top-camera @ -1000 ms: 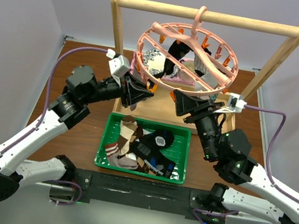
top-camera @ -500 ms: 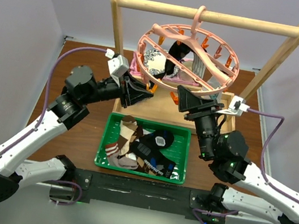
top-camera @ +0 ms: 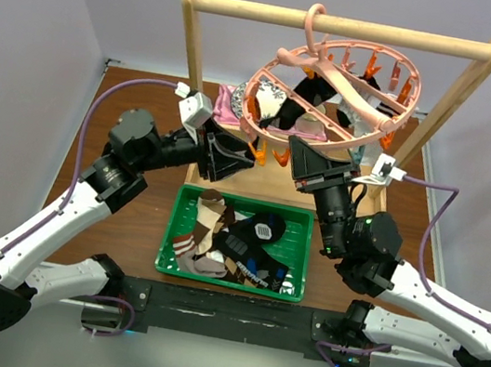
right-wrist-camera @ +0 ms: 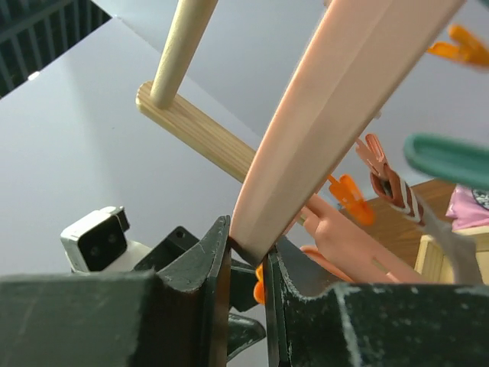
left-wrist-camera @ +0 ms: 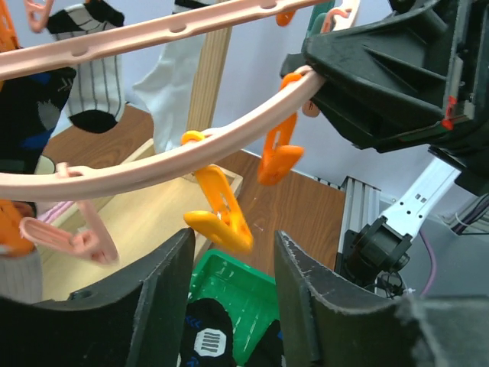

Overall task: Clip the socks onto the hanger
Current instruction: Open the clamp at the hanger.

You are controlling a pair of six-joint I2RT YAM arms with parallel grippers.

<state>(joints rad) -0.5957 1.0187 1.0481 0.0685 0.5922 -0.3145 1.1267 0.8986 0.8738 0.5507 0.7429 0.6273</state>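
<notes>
Your right tool (right-wrist-camera: 248, 246) is clamped on the rim of the hanger (top-camera: 355, 93), which hangs tilted from the wooden rack (top-camera: 393, 34). Your left tool (left-wrist-camera: 233, 243) stands open and holds nothing. An orange clip (left-wrist-camera: 221, 210) on the rim dangles just ahead of it, between the fingers. The loose socks (top-camera: 213, 235) lie in the green tray (top-camera: 297, 239) on the bench, below both tools. A few more hang clipped above them.
</notes>
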